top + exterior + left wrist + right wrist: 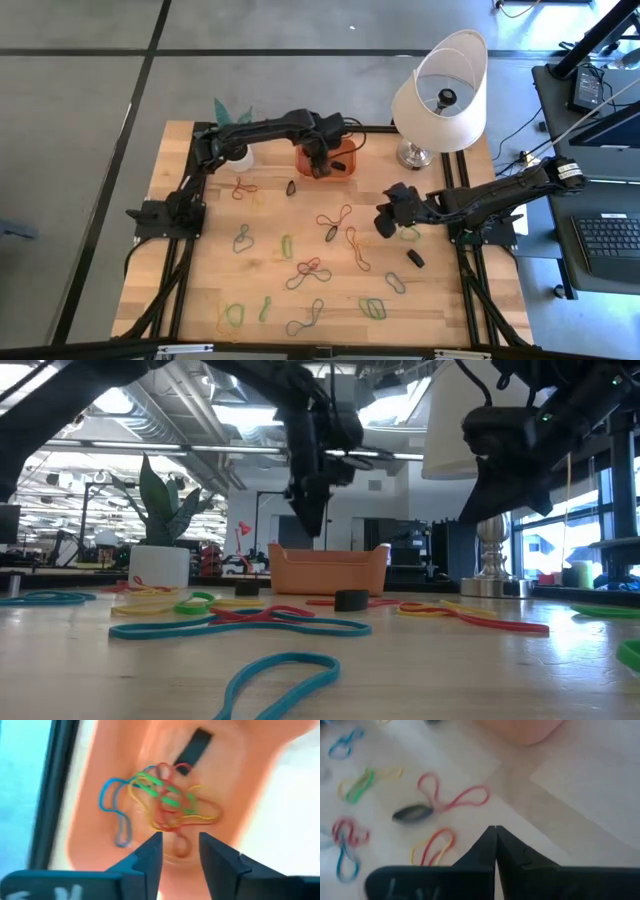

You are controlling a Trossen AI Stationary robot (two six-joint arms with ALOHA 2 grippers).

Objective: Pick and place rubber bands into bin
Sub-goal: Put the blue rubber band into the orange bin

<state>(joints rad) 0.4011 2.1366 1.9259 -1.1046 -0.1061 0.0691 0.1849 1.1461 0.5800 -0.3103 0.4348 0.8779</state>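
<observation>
Orange plastic filled my left wrist view: the bin point(250, 785) held a tangle of rubber bands point(165, 802), blue, yellow, green and red, with a black piece beside them, and the left gripper point(180, 851) hung just above with its fingers apart and nothing between them. From above I could see only part of the inside of the bin point(343, 160), because the left arm covered the rest. Many bands point(334, 219) lay scattered on the wooden table point(200, 290). The right gripper point(495, 832) was closed and empty, above the table near the middle. A white lamp point(440, 95) and a plant pot point(160, 565) stood near the bin.
</observation>
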